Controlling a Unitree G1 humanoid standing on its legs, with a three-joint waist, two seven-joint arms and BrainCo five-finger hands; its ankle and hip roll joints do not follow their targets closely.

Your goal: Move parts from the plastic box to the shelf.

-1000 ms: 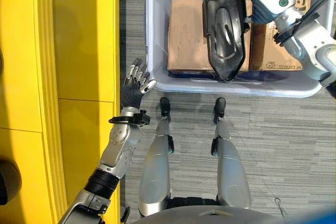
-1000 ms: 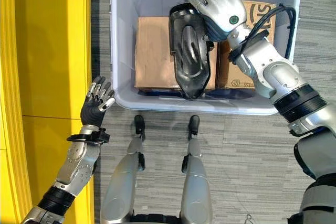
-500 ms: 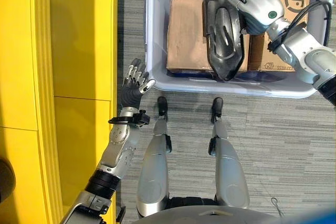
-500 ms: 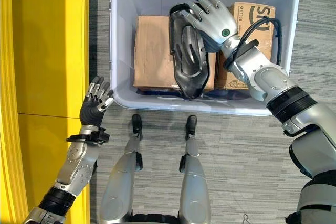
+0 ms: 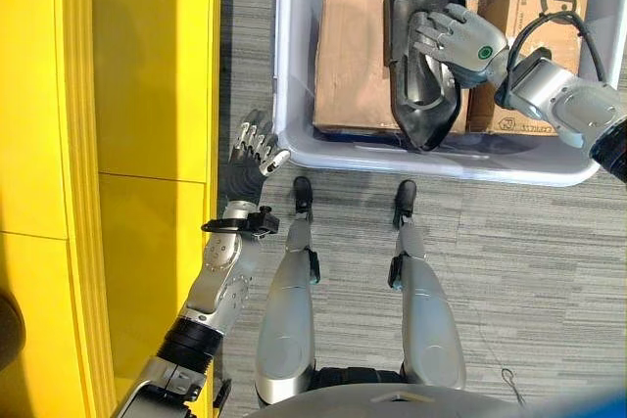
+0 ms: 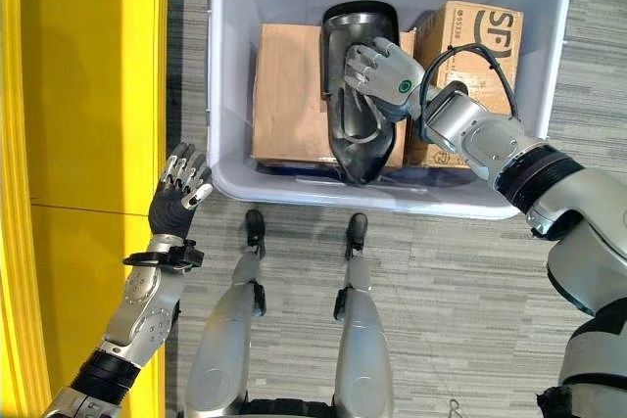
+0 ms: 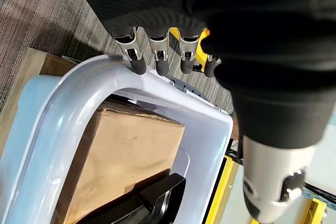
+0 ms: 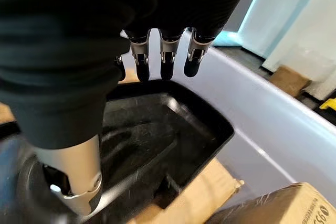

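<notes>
- Presently: right hand (image 6: 384, 68) lies over the long black moulded plastic part (image 6: 355, 95), fingers relaxed and spread on its inner face, not yet closed round an edge. Judged a reach for purchase, not a hold.
- Black part lies lengthwise in the pale grey plastic box (image 6: 225, 144), atop the larger of two brown cardboard cartons, narrow end toward 6 o'clock, wide end toward 12. Propped on that carton, so its rim stands proud and a hand can likely get under it.
- Larger flat carton (image 6: 286, 105) sits at the part's 9 o'clock; printed carton (image 6: 480, 36) at its 3 o'clock, beneath the right arm.
- Left hand (image 6: 179, 188) hangs outside the box near its 7 o'clock corner, fingers loosely extended, empty, just beside the yellow shelf panel (image 6: 88, 144). Judged idle, waiting on the shelf side.
- Grey striped carpet floor (image 6: 441, 271) lies below the box.
- Task barely begun: part not lifted.
</notes>
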